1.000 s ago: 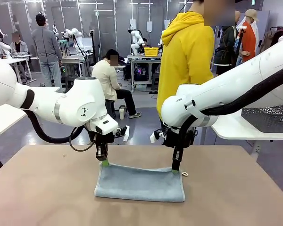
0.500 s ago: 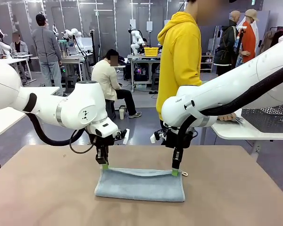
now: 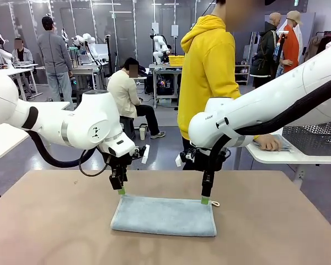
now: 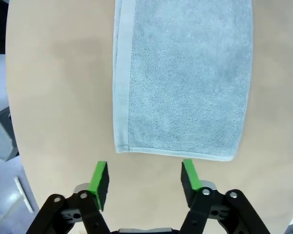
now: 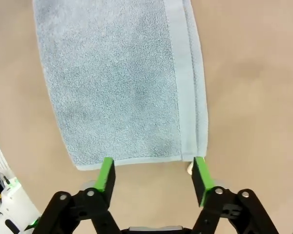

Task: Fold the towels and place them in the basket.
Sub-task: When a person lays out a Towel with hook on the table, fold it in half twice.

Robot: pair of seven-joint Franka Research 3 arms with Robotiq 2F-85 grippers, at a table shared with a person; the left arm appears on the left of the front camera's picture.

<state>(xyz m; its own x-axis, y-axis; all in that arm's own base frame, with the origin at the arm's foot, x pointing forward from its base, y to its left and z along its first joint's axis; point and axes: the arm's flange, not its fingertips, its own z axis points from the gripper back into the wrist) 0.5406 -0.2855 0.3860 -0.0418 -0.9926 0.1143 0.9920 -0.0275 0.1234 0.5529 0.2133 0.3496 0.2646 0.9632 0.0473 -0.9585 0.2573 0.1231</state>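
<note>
1. Front view: the folded grey-blue towel (image 3: 164, 216) lies flat on the tan table (image 3: 49, 221), at the near centre.
2. The left gripper (image 3: 121, 191) hangs just above the towel's far-left corner. Its jaws are spread and hold nothing.
3. The right gripper (image 3: 204, 200) hangs just above the far-right corner, beside the white corner loop (image 3: 215, 203). Its jaws are spread and hold nothing.
4. At the far right, the dark mesh basket (image 3: 314, 139) stands on a white side table (image 3: 276, 155).
5. A person's hand (image 3: 267, 143) rests on the side table, left of the basket.
</note>
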